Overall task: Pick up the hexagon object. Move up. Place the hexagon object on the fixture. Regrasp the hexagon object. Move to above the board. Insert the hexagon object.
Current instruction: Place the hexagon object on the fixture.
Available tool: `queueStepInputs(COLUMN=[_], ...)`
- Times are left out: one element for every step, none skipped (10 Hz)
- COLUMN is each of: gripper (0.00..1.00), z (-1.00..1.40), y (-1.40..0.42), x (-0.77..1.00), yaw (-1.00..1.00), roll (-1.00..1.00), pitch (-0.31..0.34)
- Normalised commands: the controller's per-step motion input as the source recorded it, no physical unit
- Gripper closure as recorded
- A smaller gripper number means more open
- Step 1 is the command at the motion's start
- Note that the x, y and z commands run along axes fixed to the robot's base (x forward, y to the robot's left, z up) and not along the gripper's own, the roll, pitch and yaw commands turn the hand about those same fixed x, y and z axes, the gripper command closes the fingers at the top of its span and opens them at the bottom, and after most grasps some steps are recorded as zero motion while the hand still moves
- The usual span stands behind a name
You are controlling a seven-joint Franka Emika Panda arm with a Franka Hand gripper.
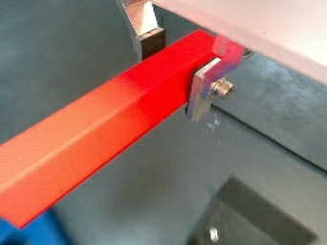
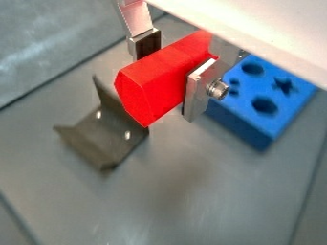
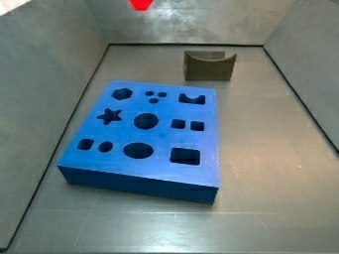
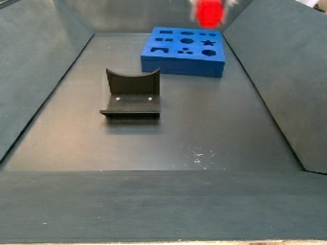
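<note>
Right now the hand (image 2: 174,69) grips the hexagon (image 2: 163,79) w/ fingers (image 2: 202,86) clamped on its sides, high above the floor; side views show only its red tip (image 3: 141,4). Looks like move-up step. Next: lower into fixture (image 2: 99,134) notch, well apart from board (image 3: 143,135).

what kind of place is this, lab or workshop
Likely a robot test cell for peg insertion: a grey walled bin, a blue board of shaped holes, a fixture, and the gripper holding a red hexagon object above.
</note>
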Motion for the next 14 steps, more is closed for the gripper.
queueStepInputs(gripper=[1.0,1.0,1.0,1.0,1.0,1.0,1.0,1.0,1.0,1.0,1.0,1.0,1.0,1.0], z=[0.34,0.32,0.23,0.11,0.08,-0.4,-0.4,-0.34,-0.27,-0.2,-0.18,-0.14,-0.11,-0.08], y=[-1.0,-1.0,-0.78,-0.45,-0.29,0.86,0.86,0.8,0.72,0.6,0.54,0.45,0.32,0.25], x=[0.43,0.43,0.33,0.21,0.16,1.0,1.0,1.0,1.0,1.0,1.0,1.0,1.0,1.0], yaw=[0.2,0.11,0.07,0.05,0.04,0.15,0.13,0.1,0.08,0.04,0.02,-0.02,-0.06,-0.09], roll=[-0.05,-0.05,-0.05,-0.05,-0.05,-1.0,-1.0,-1.0,-1.0,-1.0,-1.0,-1.0,-0.82,-0.65], pitch=[0.078,0.095,0.113,0.124,0.121,0.176,0.178,0.167,0.168,0.211,0.223,0.239,0.209,0.174])
